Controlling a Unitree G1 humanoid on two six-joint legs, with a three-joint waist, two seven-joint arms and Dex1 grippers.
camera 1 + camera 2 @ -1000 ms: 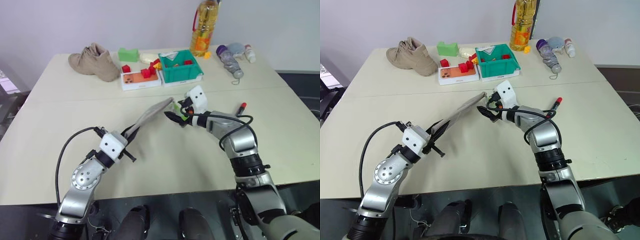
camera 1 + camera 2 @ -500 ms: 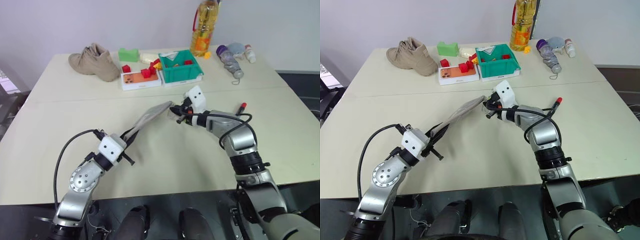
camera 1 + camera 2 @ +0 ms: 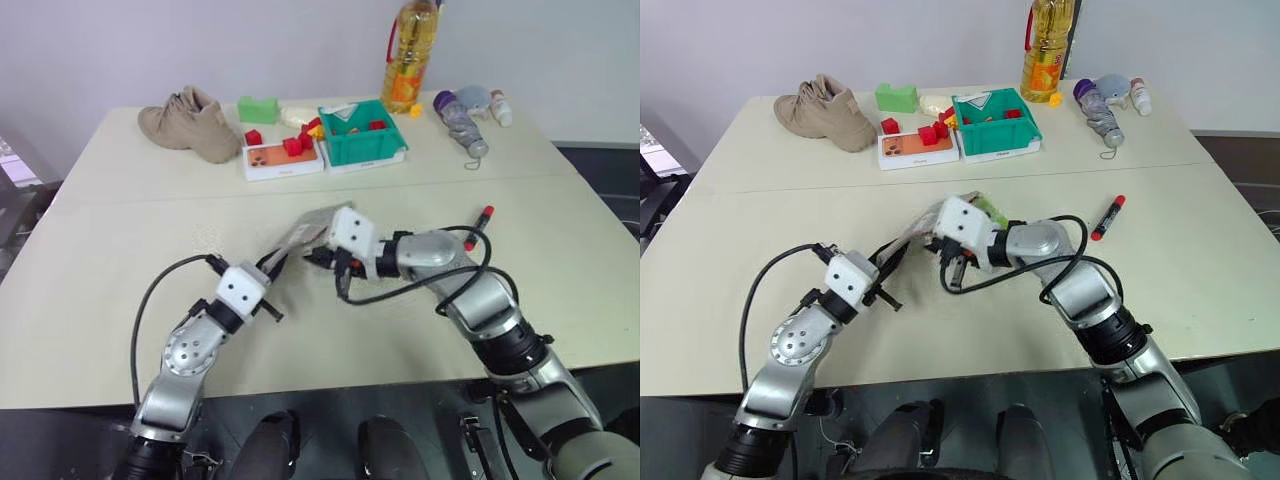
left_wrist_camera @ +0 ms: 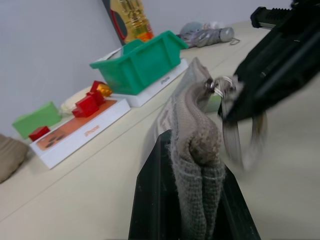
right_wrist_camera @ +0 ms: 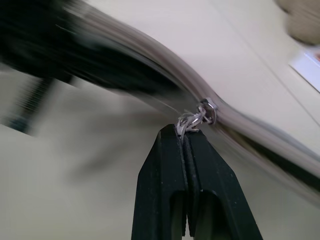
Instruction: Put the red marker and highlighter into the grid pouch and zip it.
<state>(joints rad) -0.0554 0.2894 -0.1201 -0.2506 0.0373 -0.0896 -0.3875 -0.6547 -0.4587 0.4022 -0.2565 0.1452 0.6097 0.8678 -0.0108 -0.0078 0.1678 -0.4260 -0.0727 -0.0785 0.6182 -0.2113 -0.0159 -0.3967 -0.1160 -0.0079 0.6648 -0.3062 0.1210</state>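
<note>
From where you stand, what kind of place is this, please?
Probably a robot test room or lab, not a home. One plain beige table against a bare wall holds unrelated practice items: a shoe, a green bin with toy blocks, and a bottle of oil.

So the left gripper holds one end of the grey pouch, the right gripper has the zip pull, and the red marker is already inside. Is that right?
Not quite. The red marker still lies on the table, beyond the right arm, as the right eye view shows. The rest holds: the left gripper clamps the grid pouch, and the right gripper pinches the zip pull.
</note>
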